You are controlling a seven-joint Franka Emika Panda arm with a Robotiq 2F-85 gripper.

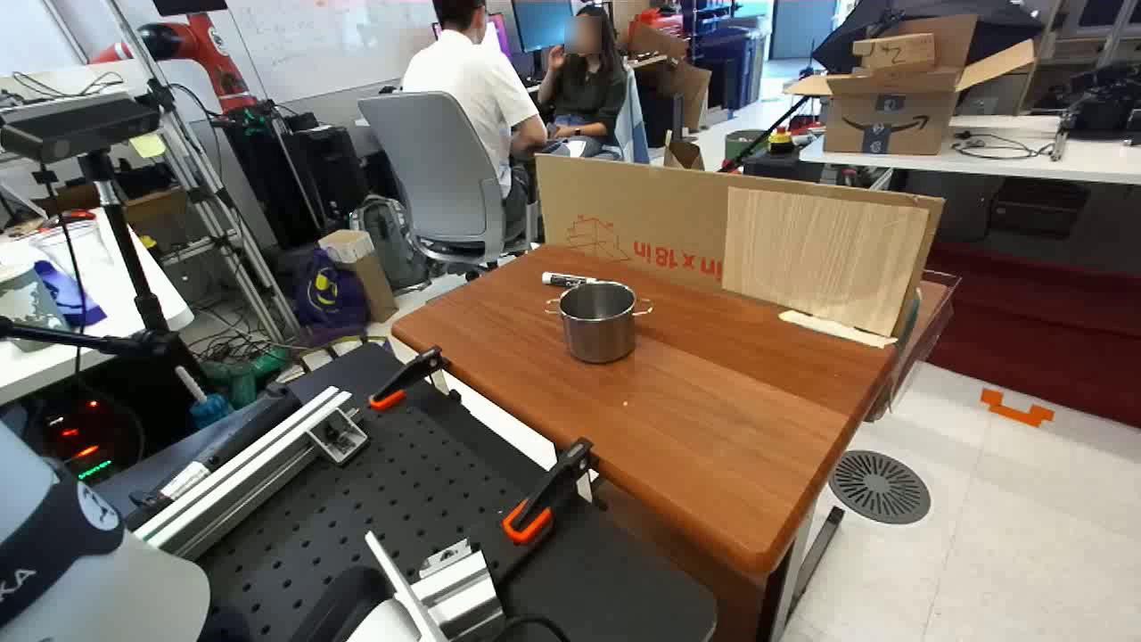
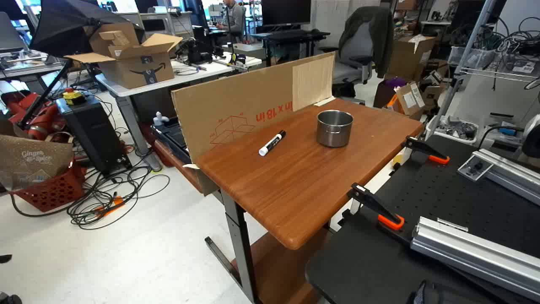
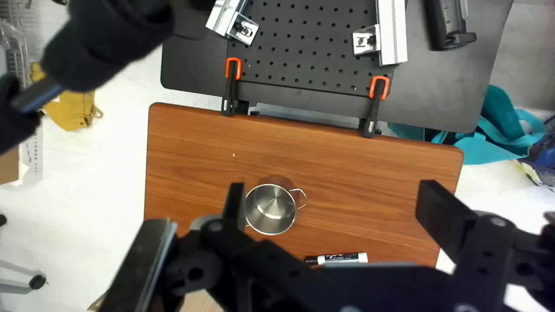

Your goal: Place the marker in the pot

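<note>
Black two-fingered gripper [image 3: 332, 190], wrist view: fingers set wide apart, brown wood-grain table [image 3: 355, 173] visible between them. Round shiny steel pot [image 3: 271, 209] with thin wire side handles: upright on the table. Slim cylindrical marker [image 2: 272, 143], white with black end and dark print: lying on its side on the table, outside the pot and near it. Flat tan cardboard panel [image 2: 253, 99] with red print: standing along one long table edge, in both exterior views.

Brown table [image 2: 295, 185] on pale floor [image 2: 126, 253]
</note>
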